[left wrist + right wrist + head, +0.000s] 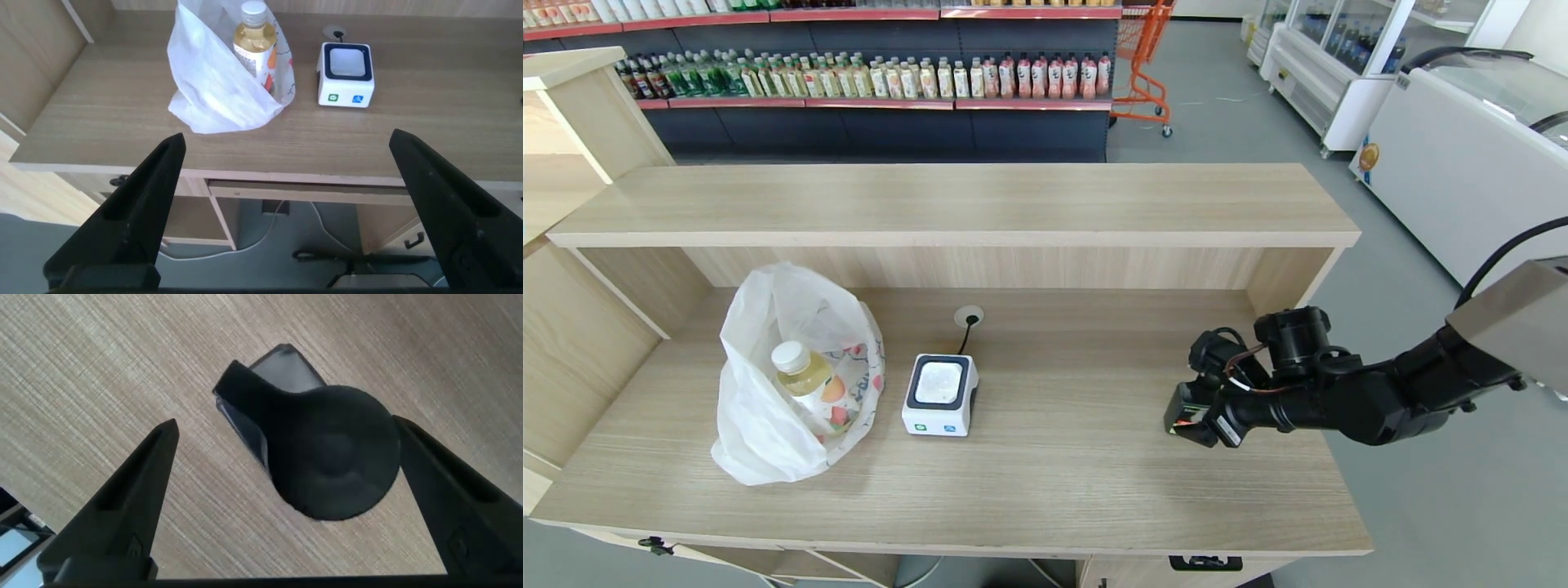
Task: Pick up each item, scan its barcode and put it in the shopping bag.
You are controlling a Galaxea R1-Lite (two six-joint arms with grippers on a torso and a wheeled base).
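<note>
— So, from the head, what is getting lost?
— The right gripper [1196, 423] is hanging nose-down over the right part of the wooden counter [1054, 474]. Its own body is covering the patch beneath it, so its fingers are not showing there. Further left, the white shopping bag [760, 433] is slumping open with a capped bottle [803, 374] standing inside. The scanner [939, 394] is sitting just beside the bag. Behind the counter, shelves [866, 77] of drinks are lining the aisle, an orange cart [1147, 57] is standing at their end, and a white freezer [1462, 171] is standing off to the right.
— And the left wrist?
— The left gripper [288, 140] is hovering off the counter's front edge, fingers spread wide and holding nothing. Bag, bottle and scanner are sitting well beyond it.
— The right wrist?
— Those fingers are spread wide too, gripping nothing. A dark item [327, 457] is lying on the wood grain between them, its round end close to one finger. It is looking like a round black cap on a greyish, boxy body, though the cap is hiding most of that.
</note>
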